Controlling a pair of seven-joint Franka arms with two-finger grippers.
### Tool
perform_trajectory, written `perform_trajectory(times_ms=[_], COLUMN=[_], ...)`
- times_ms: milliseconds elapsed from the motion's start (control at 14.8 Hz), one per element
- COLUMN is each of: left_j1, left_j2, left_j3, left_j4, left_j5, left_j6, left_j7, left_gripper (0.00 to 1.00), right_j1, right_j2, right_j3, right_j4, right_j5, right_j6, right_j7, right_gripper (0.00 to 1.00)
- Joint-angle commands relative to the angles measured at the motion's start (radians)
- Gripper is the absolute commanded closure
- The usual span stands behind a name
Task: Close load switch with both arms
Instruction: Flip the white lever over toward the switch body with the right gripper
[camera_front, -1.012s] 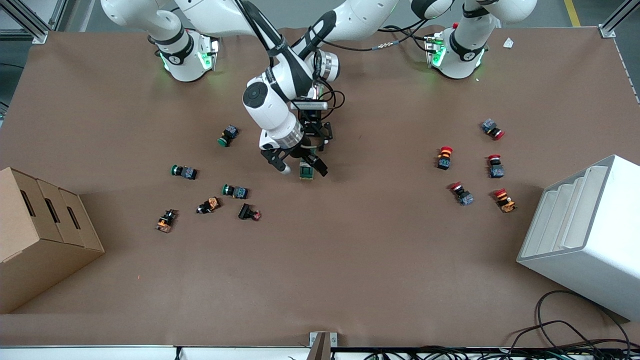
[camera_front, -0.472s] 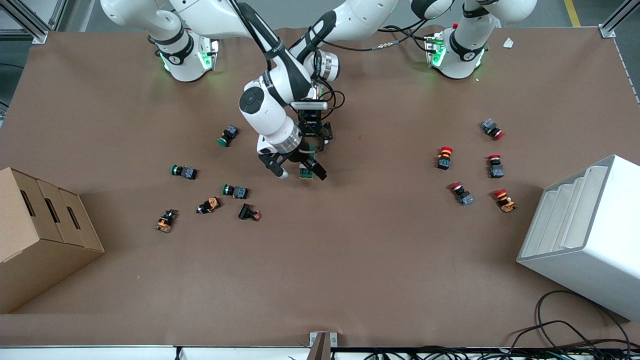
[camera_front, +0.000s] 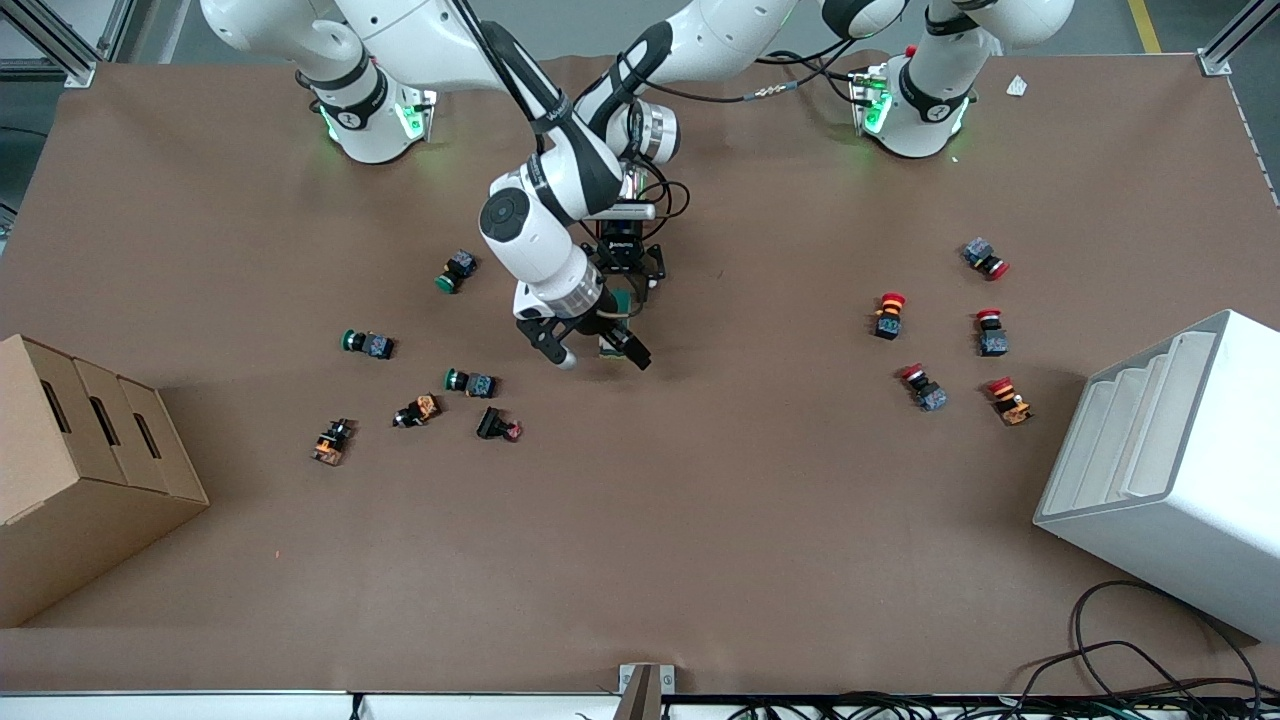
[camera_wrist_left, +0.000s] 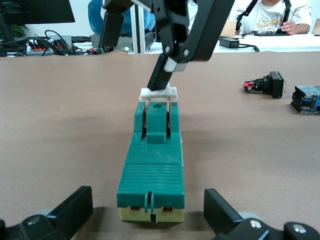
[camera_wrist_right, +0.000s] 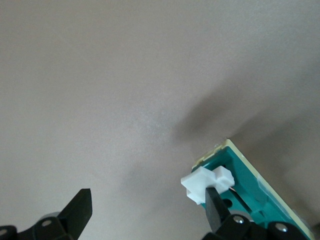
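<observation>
Right gripper (camera_front: 603, 353): jaws spread wide, gripping nothing. One finger (camera_wrist_left: 165, 75) presses on the white lever (camera_wrist_left: 158, 92) of the load switch (camera_wrist_left: 152, 172); the other finger hangs clear over bare desk (camera_front: 640, 520). The right wrist view confirms it: the fingertip sits right against the lever (camera_wrist_right: 205, 184) at the end of the green switch body (camera_wrist_right: 250, 195).

Left gripper (camera_wrist_left: 147, 212): jaws released too, one on each side of the switch's other end, not touching it as far as I can see. It's bracketing the body, not clamping it.

Change over the last second: the right gripper has shifted a bit toward the front camera and swung in over the switch (camera_front: 612, 343), so more of the switch is covered in the front view. The left gripper hasn't moved. The switch itself sits in the same spot, mid-desk, just in front of the left gripper.

Read: the push on the lever is under way, but the lever still stands up off the body on its two metal links, so I'd say it isn't closed yet. Risk: with the left jaws loose, the switch could slide instead of the lever folding.

Green-capped button (camera_front: 469, 382) and other buttons lie well apart, not involved.
</observation>
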Motion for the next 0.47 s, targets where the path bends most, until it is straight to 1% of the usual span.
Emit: perform_trajectory(times_ms=[0,202,405], left_j1=[0.013,0.013,0.014], left_j2=[0.065,0.062,0.059], left_j3=[0.003,0.002,0.002], left_j4=[0.048,0.046,0.046], left_j5=[0.011,0.011,0.011], left_j6=[0.018,0.018,0.025], left_j7=[-0.015,-0.016,-0.01], left_gripper=[0.0,0.0,0.0], right_j1=[-0.012,-0.01,-0.015], right_j2=[0.042,0.073,0.079], right_j3=[0.007,-0.002,-0.007], right_j4=[0.039,0.067,0.075], right_j5=[0.001,-0.01,-0.021], right_j6=[-0.003,-0.003,-0.005], right_j7=[-0.015,-0.015,-0.02], right_gripper=[0.0,0.0,0.0])
